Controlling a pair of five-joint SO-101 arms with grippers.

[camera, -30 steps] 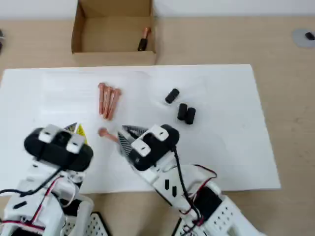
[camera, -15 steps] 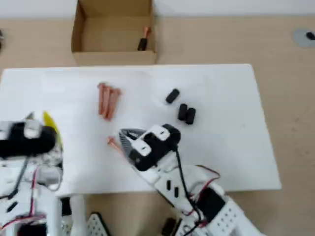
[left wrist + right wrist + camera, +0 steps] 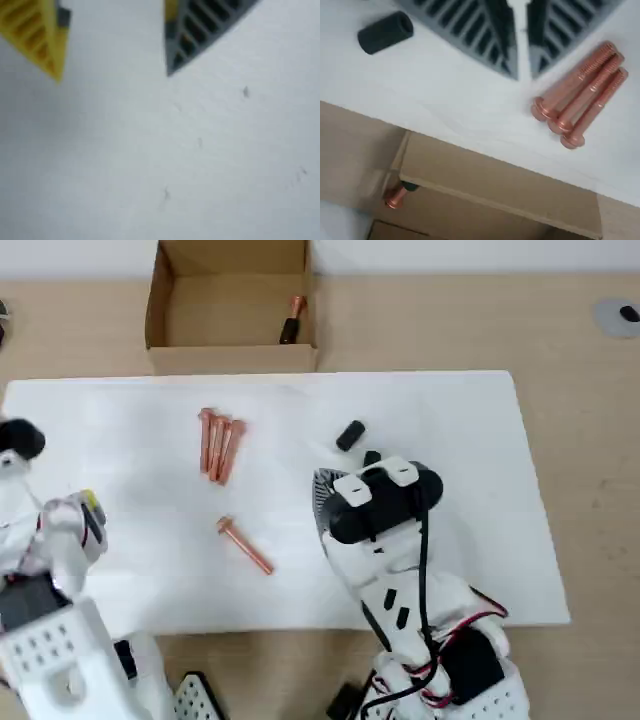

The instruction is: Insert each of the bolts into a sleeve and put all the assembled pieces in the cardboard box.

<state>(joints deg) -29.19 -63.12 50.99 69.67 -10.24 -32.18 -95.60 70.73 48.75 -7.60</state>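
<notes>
Three copper bolts (image 3: 218,445) (image 3: 580,105) lie side by side on the white sheet (image 3: 480,540), and one more bolt (image 3: 245,545) lies alone nearer the front. A black sleeve (image 3: 349,435) (image 3: 385,32) rests right of them; another sleeve (image 3: 372,456) peeks out from under my right arm. The cardboard box (image 3: 160,310) (image 3: 495,185) at the back holds one assembled piece (image 3: 292,320) (image 3: 397,195). My right gripper (image 3: 320,502) (image 3: 523,75) hangs shut and empty over mid-sheet, between the lone bolt and the sleeves. My left gripper (image 3: 112,75) is open above bare sheet at the far left.
Bare wooden table (image 3: 580,420) surrounds the sheet. A small grey disc (image 3: 618,315) sits at the back right corner. The left arm's body (image 3: 50,570) stands by the sheet's left front edge.
The left arm has pulled back to the far left edge. The right arm has swung right toward the sleeves. The lone bolt, first near the right gripper's tips, now lies free on the sheet.
</notes>
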